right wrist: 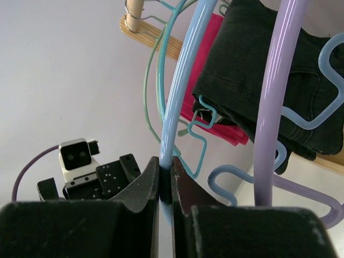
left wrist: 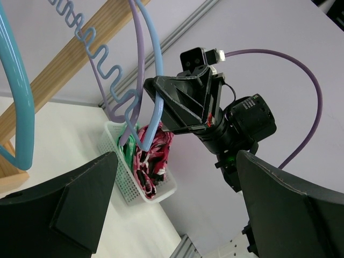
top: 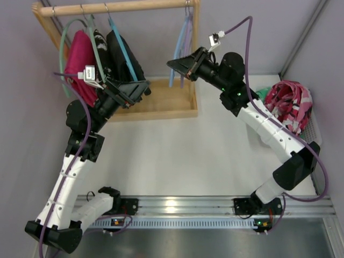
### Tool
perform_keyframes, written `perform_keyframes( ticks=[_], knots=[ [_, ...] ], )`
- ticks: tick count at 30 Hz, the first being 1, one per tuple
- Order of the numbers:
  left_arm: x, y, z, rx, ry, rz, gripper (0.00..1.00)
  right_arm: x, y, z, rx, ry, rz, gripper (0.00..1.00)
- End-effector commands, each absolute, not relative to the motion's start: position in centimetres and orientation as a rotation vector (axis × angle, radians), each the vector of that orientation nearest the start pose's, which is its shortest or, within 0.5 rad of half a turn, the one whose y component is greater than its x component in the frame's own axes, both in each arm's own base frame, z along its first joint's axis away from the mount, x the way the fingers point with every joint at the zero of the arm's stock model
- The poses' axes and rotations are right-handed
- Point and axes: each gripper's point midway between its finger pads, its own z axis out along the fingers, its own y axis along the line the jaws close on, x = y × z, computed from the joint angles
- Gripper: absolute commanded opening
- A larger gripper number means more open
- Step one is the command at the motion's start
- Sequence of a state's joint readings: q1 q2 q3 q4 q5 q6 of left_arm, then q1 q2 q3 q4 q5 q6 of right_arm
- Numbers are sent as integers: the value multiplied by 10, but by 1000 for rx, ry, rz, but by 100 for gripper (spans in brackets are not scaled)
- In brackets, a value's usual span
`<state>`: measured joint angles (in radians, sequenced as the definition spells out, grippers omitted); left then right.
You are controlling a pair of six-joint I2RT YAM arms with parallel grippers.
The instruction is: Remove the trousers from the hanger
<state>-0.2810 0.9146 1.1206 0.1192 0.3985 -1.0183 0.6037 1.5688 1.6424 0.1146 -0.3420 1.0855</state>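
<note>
R claw [right wrist: 161, 173] is seen pressed together on one arm of the light-blue hanger [right wrist: 181, 86], w/ the tube pinched btwn both fingertips and no gap left. The hanger is hung on the wooden rail [top: 123, 6] at the rack's right end, just beside the lilac hanger [right wrist: 271, 107], w/ no garment on it. R arm is reached up & fwd from its base, elbow bent out to the right, wrist turned left toward the rack. L claw [top: 137, 88] is spread wide, w/ nothing held or touched. It is held just in front of the black garment [top: 115, 59] and pointed across at the R claw. L arm is raised steeply, forearm angled to the right. A patterned garment is found off the hanger, bunched in the white basket [left wrist: 115, 156] at the table's far right, well apart from the rack.
</note>
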Motion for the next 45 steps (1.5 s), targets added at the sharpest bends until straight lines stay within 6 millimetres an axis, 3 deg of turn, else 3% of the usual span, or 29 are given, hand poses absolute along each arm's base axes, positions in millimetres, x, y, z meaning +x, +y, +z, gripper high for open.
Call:
perform_keyframes(
  ticks=[1, 2, 4, 5, 7, 8, 11, 14, 22, 29, 34, 39, 45],
  knots=[
    [265, -177, 491, -126, 1352, -1335, 98, 336, 333, 508, 49, 1509, 1593, 0],
    [265, -177, 490, -121, 1354, -1333, 98, 336, 333, 505, 52, 1517, 1588, 4],
    [265, -177, 491, -119, 1352, -1332, 98, 335, 332, 502, 51, 1527, 1584, 21],
    [266, -178, 490, -121, 1355, -1332, 98, 334, 331, 503, 50, 1526, 1583, 40],
    [266, -177, 490, -121, 1355, -1330, 98, 331, 329, 504, 49, 1529, 1575, 58],
    [266, -177, 489, -124, 1357, -1326, 98, 330, 328, 503, 57, 1536, 1566, 75],
    [268, -178, 485, -125, 1365, -1321, 98, 326, 325, 500, 66, 1554, 1536, 86],
    [269, -178, 482, -125, 1369, -1318, 98, 321, 320, 495, 66, 1569, 1487, 91],
    [270, -178, 476, -124, 1381, -1310, 98, 325, 307, 478, 60, 1604, 1321, 92],
    [270, -178, 475, -77, 1387, -1265, 98, 314, 306, 488, -3, 1570, 1311, 96],
    [273, -180, 448, 40, 1512, -1136, 98, 295, 303, 499, -104, 1531, 1280, 99],
    [266, -176, 421, 129, 1634, -1025, 98, 288, 289, 484, -148, 1570, 1172, 99],
    [250, -165, 407, 280, 1679, -867, 98, 278, 267, 473, -220, 1574, 1025, 99]
  ],
)
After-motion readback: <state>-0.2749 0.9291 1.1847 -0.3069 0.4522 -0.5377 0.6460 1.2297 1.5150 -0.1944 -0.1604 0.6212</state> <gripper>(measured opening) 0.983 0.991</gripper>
